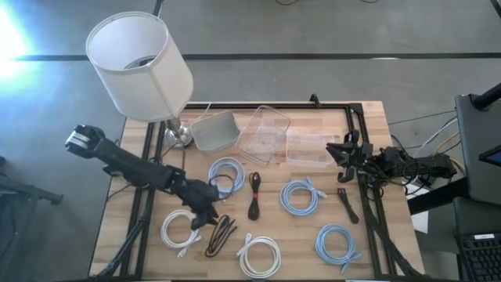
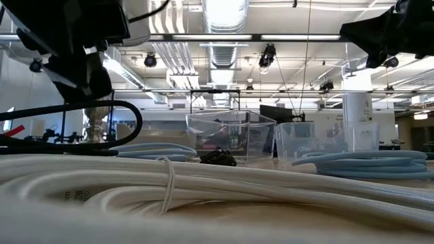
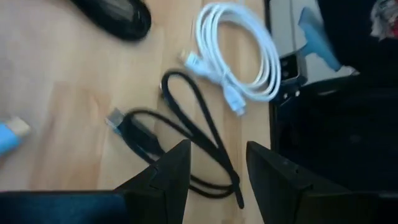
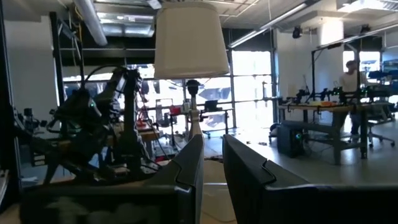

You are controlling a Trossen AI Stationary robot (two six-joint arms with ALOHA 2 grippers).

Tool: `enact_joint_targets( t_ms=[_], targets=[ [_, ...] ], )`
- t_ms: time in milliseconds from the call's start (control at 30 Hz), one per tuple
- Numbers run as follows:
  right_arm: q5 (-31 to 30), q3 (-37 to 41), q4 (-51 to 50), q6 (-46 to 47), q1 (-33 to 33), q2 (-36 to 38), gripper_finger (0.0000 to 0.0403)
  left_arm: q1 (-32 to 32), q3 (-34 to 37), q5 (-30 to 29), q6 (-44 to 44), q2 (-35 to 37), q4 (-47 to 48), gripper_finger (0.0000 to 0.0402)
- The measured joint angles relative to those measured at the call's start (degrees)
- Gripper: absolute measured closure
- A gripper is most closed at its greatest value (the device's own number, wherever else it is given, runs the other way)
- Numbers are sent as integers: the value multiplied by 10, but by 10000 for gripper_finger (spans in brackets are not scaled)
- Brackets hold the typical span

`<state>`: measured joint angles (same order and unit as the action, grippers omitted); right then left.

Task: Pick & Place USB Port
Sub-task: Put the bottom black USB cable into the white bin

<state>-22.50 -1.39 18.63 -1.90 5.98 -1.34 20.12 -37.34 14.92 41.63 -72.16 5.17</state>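
Left tool (image 1: 205, 213) hangs low over front-left part of the wooden desk (image 1: 368, 141), fingers spread w/ nothing between them. Directly under it lies the loose black USB cable (image 3: 186, 146), looped flat on the wood; in the high view it sits just front-right of the tool, between two coiled white cables. One white coil (image 1: 181, 231) is at the tool's left, the other white coil (image 1: 259, 255) near the front edge, middle. In left wrist view the black cable's plug end points away from the fingers (image 3: 171, 177), not touched.

Right tool (image 1: 342, 150) is up at the desk's right-rear, by the clear plastic bins (image 1: 266, 131); fingers close together w/ a narrow gap, holding nothing.

Other items: light-blue coiled cables (image 1: 227, 174) spread across the desk middle and right, a small bundled black cable (image 1: 254, 196) at centre, a short black strap-like piece (image 1: 347, 205) on the right. White-shaded table lamp (image 1: 141, 66) stands at rear-left corner.
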Motion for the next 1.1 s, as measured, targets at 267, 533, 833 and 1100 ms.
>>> enact_joint_targets(
  t_ms=[267, 533, 833, 1100],
  targets=[
    [5, 0, -5, -3, 0, -4, 306, 0, -48, 36, 57, -87, 43, 243],
    [5, -29, -5, -11, 0, -47, 266, 0, -62, 32, 77, -150, 38, 243],
    [0, -109, -8, 28, 0, -206, 261, -1, -63, 17, 94, -192, 33, 243],
    [0, -189, -21, 13, 0, -377, 266, -1, -59, 79, 144, -170, 49, 243]
  ],
)
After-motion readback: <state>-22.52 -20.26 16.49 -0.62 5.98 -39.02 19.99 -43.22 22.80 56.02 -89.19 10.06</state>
